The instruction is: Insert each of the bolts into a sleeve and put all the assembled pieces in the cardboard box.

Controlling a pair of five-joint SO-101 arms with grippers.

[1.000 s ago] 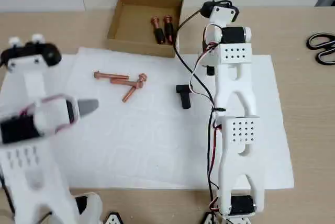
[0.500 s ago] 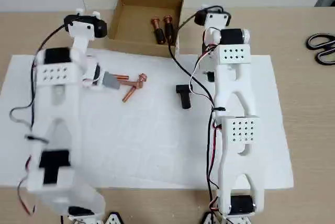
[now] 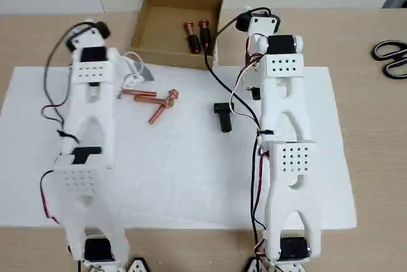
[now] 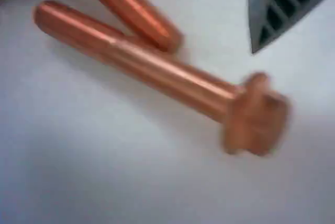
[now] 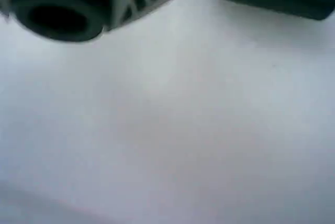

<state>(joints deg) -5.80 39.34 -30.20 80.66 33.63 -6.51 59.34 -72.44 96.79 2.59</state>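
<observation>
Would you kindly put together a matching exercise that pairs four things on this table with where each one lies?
Things
1. loose bolts
2. pair of black sleeves
3. assembled pieces
4. scissors

Places
A. inside the cardboard box
B. on the bare table, off the white sheet
C. together on the white sheet, just beside the right arm
D. in a cluster on the white sheet, by the left arm

Pairs: 1-D, 2-C, 3-A, 4-B
</observation>
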